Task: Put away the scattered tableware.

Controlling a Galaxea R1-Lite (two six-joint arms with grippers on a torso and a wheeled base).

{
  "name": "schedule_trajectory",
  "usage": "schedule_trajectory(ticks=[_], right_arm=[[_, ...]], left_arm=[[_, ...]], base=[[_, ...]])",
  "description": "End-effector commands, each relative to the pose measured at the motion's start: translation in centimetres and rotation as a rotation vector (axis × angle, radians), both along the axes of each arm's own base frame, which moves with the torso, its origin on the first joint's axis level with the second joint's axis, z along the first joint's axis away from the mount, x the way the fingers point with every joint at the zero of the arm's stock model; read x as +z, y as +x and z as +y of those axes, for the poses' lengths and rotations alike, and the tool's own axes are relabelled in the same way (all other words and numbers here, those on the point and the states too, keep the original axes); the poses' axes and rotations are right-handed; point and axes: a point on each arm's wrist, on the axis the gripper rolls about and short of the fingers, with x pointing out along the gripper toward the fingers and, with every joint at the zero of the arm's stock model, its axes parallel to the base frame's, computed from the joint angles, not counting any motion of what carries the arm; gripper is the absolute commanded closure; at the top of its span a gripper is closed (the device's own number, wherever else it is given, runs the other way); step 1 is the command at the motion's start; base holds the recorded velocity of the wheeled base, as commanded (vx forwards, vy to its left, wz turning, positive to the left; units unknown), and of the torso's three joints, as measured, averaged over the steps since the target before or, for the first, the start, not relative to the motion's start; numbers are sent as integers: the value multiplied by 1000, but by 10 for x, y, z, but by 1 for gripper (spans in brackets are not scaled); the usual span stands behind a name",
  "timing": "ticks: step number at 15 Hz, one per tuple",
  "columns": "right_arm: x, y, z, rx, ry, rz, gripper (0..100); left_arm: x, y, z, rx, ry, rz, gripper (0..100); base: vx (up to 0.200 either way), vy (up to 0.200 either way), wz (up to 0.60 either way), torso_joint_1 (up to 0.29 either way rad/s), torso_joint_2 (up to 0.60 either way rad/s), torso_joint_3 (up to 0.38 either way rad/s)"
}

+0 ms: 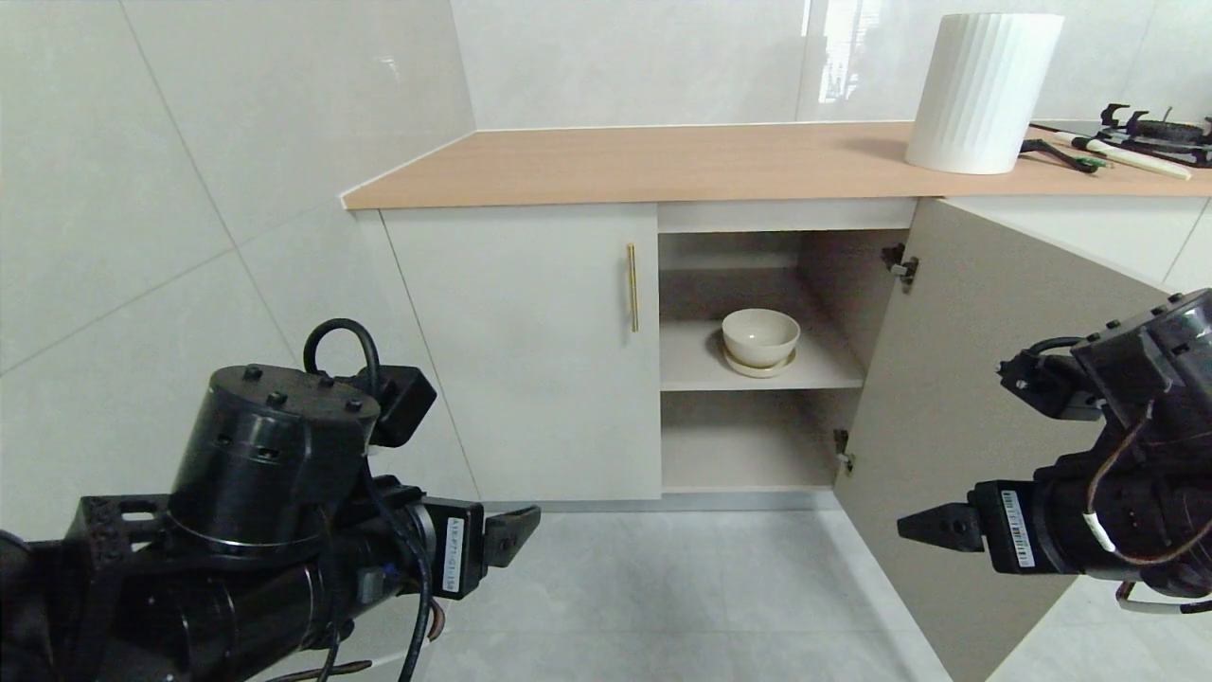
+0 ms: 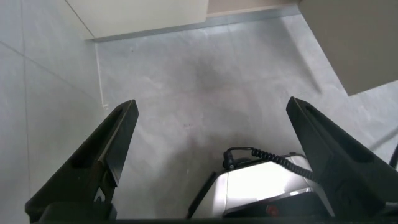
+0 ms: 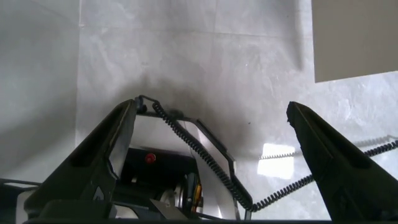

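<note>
Cream bowl (image 1: 760,336) on the shelf (image 1: 824,365) lies well apart from left fingers (image 2: 106,155) and right fingers (image 3: 329,155), both wide.

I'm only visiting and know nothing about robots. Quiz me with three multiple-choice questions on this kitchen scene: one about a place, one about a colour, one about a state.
1. Where is the cream bowl?
A) on the countertop
B) on a small plate on the middle shelf
C) on the floor

2. What colour is the handle on the closed cabinet door?
A) gold
B) black
C) red

3. How is the left gripper?
A) shut on a bowl
B) open and empty
C) shut on a spoon

Answers: 1 B, the bowl sits on the plate inside the cabinet. 2 A, the slim bar is gold. 3 B, its fingers stand wide apart over bare floor.
</note>
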Motion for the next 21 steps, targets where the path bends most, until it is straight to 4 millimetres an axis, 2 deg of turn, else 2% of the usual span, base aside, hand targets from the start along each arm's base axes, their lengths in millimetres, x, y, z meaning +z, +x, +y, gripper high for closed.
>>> schedule_trajectory(ticks=[1,5,11,12,15,20,21], right_arm=[[-1,1,0,-6,-6,5,0],[-1,-2,-3,-9,-37,58,0],[2,9,-16,-86,-85,146,0],[3,11,-22,-109,-89,139,0],[24,3,-44,-170,-125,164,0],[42,13,-100,-354,-158,134,0],[44,13,-106,-382,-155,127,0]], left_arm=[[-2,0,0,1,5,6,0],[-2,1,0,1,6,7,0],[-3,1,0,1,8,10,0],[-3,1,0,1,8,10,0],[-3,1,0,2,7,9,0],[-3,1,0,2,7,9,0],[-3,1,0,2,7,9,0]], base=[[0,-200,0,7,2,2],[0,-200,0,0,1,1],[0,-200,0,2,2,2],[0,0,0,0,0,0],[0,0,0,0,0,0],[0,0,0,0,0,0],[0,0,0,0,0,0]])
